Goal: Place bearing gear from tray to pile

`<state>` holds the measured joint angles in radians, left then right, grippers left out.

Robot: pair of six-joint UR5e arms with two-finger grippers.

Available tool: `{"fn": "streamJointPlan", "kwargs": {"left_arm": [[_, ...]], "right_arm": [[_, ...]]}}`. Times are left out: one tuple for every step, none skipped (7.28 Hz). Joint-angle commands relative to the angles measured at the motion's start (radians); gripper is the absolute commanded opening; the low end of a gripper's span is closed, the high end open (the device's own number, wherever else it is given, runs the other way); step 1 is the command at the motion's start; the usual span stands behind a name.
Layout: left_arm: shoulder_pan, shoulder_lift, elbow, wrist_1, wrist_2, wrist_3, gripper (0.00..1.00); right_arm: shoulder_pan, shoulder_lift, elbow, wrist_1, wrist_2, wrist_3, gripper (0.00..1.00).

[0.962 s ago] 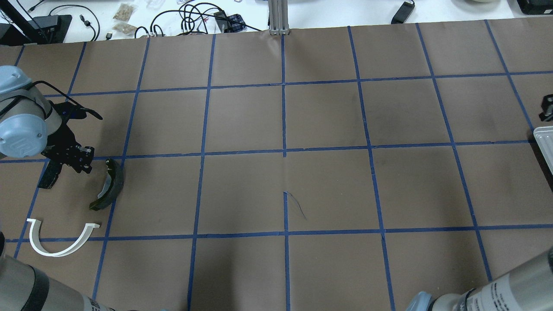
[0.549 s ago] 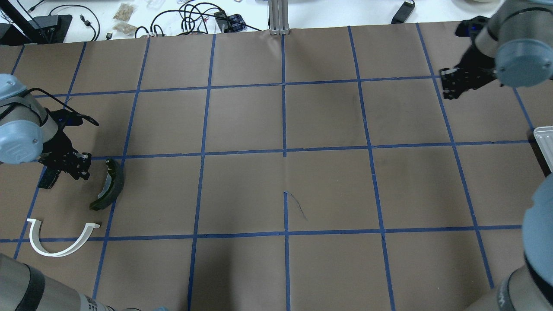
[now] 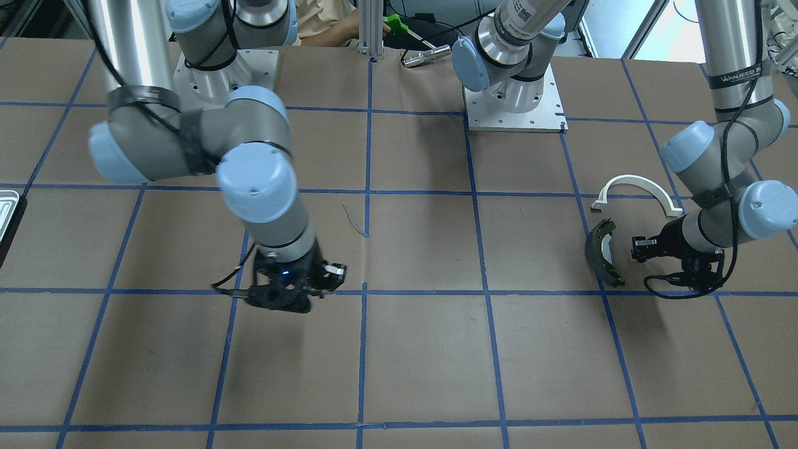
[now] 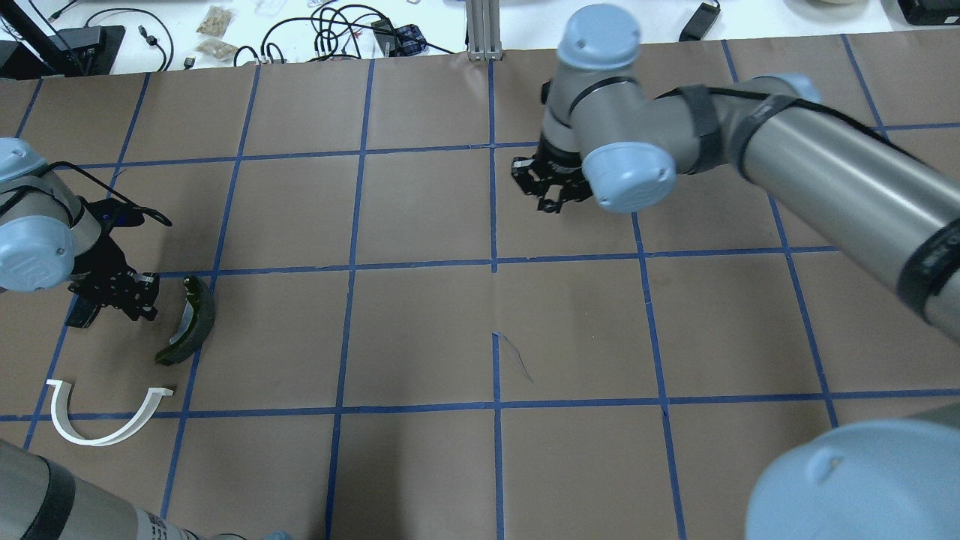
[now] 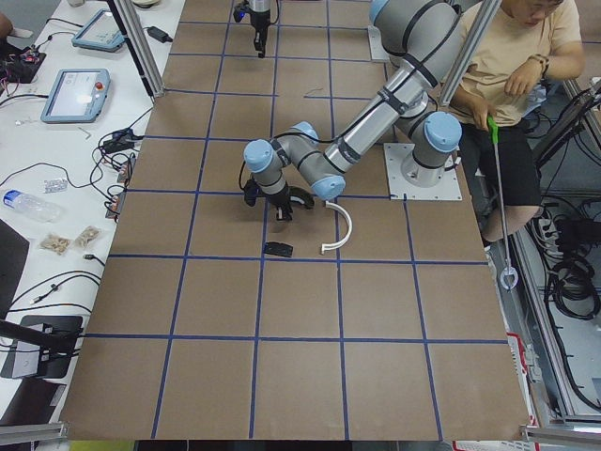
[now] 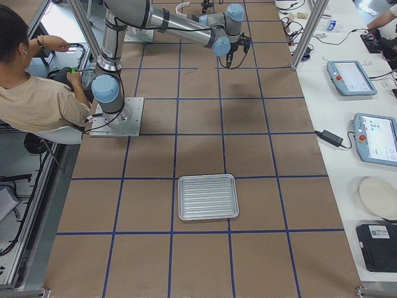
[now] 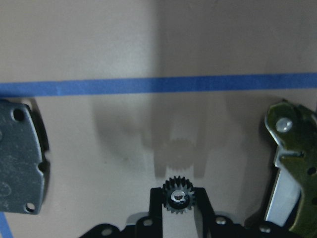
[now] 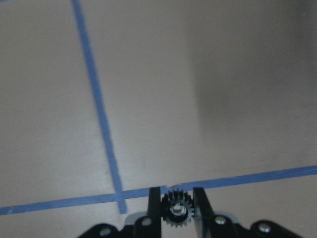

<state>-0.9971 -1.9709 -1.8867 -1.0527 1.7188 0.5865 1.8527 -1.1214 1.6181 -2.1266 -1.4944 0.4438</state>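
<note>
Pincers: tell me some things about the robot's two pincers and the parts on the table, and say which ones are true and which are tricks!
1. The right pincer grips a small black gear. True.
2. The left pincer holds nothing. False: it grips a second gear.
3. The white half-ring lies in the tray. False: it lies on the brown paper, far from the tray.
4. The brake shoe lies on the paper next to the left pincer. True.
</note>
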Motion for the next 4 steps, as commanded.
{"fn": "streamJointPlan", "kwargs": {"left_arm": [[-0.005,0.003,-0.003,-0.003,-0.001,-0.001,0.0],[-0.005,0.001,-0.003,-0.003,-0.001,0.001,0.0],[-0.005,0.003,-0.003,-0.003,-0.002,0.001,0.16],[-0.008,0.003,-0.003,-0.004,-0.002,0.001,0.31]], "right_arm": [[0.184,0.093,0.002,-0.084,0.006,0.157,0.16],[0.207,0.113,0.002,-0.116,0.005,0.188,0.19],[0.218,0.115,0.012,-0.118,0.005,0.241,0.67],[0.217,0.111,0.023,-0.121,0.002,0.266,1.0]]}}
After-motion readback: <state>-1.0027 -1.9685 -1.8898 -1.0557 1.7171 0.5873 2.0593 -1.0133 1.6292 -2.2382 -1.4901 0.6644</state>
